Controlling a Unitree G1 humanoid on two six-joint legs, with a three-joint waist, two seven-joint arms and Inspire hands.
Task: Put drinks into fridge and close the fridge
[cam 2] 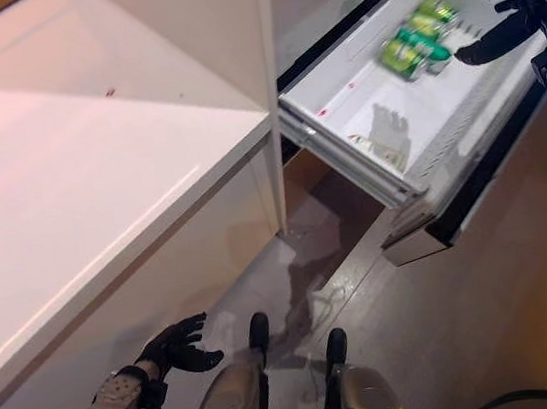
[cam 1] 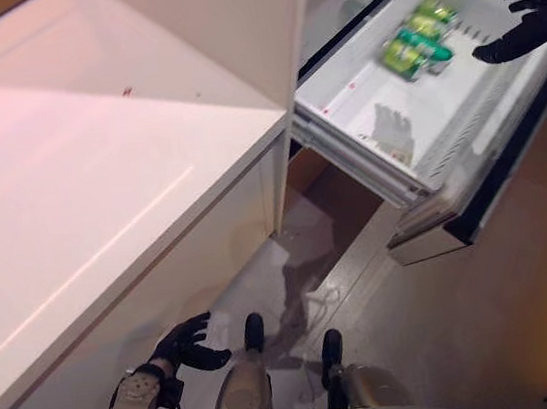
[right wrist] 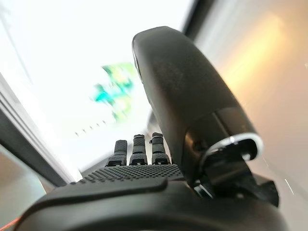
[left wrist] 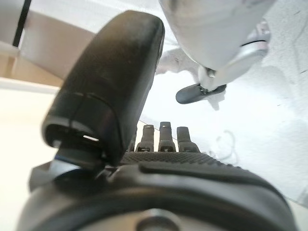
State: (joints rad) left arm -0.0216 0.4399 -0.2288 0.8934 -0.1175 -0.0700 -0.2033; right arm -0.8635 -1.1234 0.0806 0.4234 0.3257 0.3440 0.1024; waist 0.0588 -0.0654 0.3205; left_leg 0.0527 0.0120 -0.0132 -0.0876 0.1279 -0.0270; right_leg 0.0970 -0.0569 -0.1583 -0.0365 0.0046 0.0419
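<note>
Green cans (cam 1: 419,38) lie together at the far end of the white fridge drawer (cam 1: 376,141), which stands pulled out; they also show in the right wrist view (right wrist: 114,89). My right hand (cam 1: 531,13) is open and empty, fingers spread, above the drawer's far right rim just right of the cans; it shows in the right eye view (cam 2: 515,11) too. My left hand (cam 1: 186,345) hangs low by the white cabinet, open and empty.
A long white counter (cam 1: 79,180) runs along the left with a white cabinet front below it. The drawer's dark front panel (cam 1: 498,185) juts out over the grey floor (cam 1: 452,332).
</note>
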